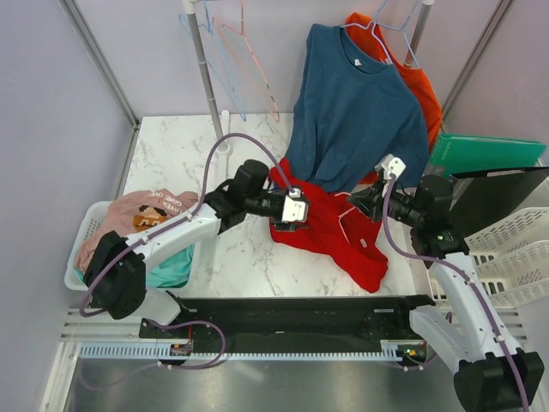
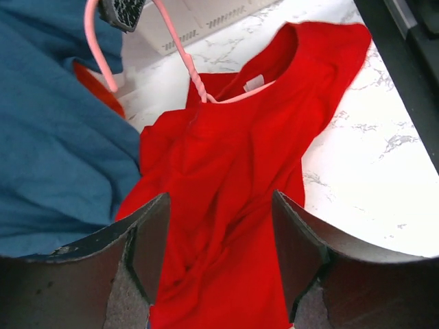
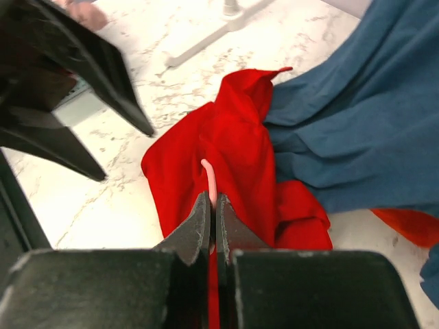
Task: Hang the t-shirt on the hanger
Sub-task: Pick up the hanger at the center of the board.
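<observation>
Hanging down over the marble table (image 1: 171,163), the dark blue shirt (image 1: 356,112) is being shown at 12 o'clock of the t-shirt (image 1: 330,227), which is lying crumpled on the table near its middle. The left gripper (image 2: 219,229) is being held wide open over the red cloth, with nothing being gripped. The hanger (image 2: 197,82) is being pinched on its pink wire by the tightly closed right gripper (image 3: 212,205). The hanger's neck is entering the collar and its hook is pointing toward 11 o'clock in the left wrist view.
</observation>
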